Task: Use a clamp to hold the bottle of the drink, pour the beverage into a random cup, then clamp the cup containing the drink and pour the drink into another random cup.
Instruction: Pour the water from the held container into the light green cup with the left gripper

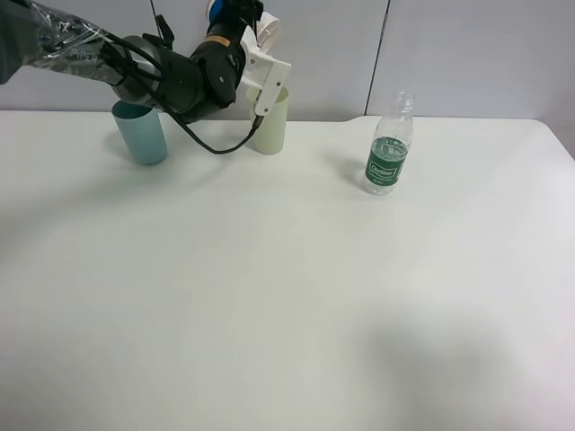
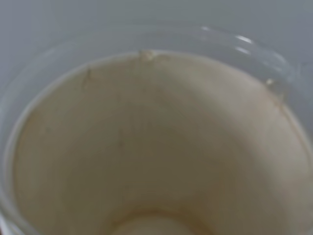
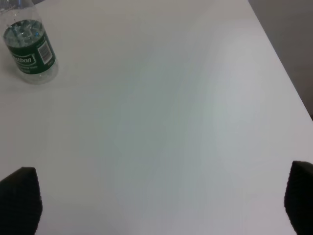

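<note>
My left gripper (image 1: 256,49) is shut on the blue-sleeved paper cup (image 1: 254,20), held high at the back of the table and tipped on its side. The cup's white rim hangs right above the pale yellow-green tumbler (image 1: 272,127). The left wrist view is filled by the cup's beige inside (image 2: 156,147); I can make out no beverage there. The clear bottle (image 1: 388,148) with the green label stands upright and uncapped at the right, also seen as bottle (image 3: 29,54) in the right wrist view. My right gripper (image 3: 159,200) hangs open over bare table, well away from the bottle.
A teal tumbler (image 1: 141,133) stands at the back left, partly behind the left arm. The white table (image 1: 287,296) ends at a wall behind the cups. The table's right edge (image 3: 281,58) shows in the right wrist view.
</note>
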Controlling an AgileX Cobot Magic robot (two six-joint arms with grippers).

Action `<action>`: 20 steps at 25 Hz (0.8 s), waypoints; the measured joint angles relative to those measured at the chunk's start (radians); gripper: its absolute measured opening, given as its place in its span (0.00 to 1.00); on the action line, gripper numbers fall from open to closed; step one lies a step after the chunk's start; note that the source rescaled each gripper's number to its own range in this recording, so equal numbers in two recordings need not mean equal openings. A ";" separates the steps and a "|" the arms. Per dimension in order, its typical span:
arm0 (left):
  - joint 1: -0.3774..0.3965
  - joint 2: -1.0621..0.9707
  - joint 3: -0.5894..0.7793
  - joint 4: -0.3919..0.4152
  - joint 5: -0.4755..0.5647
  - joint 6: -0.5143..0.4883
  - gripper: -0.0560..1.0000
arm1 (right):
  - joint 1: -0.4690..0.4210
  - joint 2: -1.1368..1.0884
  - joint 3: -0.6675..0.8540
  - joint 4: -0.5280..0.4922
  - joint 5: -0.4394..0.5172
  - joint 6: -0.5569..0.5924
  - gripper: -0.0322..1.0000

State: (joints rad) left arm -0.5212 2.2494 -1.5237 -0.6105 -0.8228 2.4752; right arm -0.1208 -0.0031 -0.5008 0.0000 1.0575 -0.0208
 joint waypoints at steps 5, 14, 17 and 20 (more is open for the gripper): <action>0.000 0.000 0.013 0.135 -0.077 -0.080 0.09 | 0.000 0.000 0.000 0.000 0.000 0.000 1.00; -0.001 -0.029 0.051 -0.023 -0.058 -0.203 0.09 | 0.000 0.000 0.000 0.000 0.000 0.000 1.00; -0.001 -0.074 0.051 -0.197 -0.008 -0.207 0.09 | 0.000 0.000 0.000 0.000 0.000 0.000 1.00; -0.001 -0.110 0.055 -0.302 0.040 -0.207 0.09 | 0.000 0.000 0.000 0.000 0.000 0.000 1.00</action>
State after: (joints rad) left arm -0.5223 2.1392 -1.4689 -0.9127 -0.7828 2.2686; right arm -0.1208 -0.0031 -0.5008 0.0000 1.0575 -0.0208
